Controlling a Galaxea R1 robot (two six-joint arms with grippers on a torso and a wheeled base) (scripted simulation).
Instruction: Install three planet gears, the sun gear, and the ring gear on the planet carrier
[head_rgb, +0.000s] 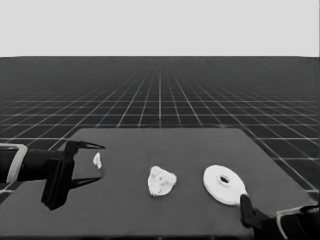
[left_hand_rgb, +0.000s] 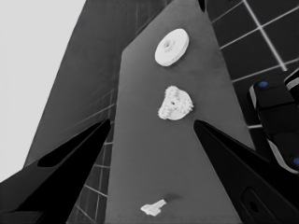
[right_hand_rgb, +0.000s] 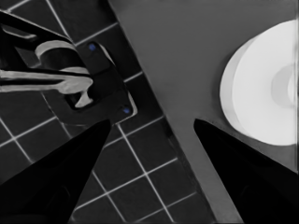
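Hiding the smaller round part, gears blur together.

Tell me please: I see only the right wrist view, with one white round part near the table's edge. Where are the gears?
Observer: In the head view a toothed white cluster lies mid-table, apart from your part, the larger round part. I cannot tell single gears in it.
Operator: And the left gripper?
Observer: The left gripper hangs open over the table's left end.
Operator: Anything near it?
Observer: A thin white piece lies on the table between its fingertips, not held.
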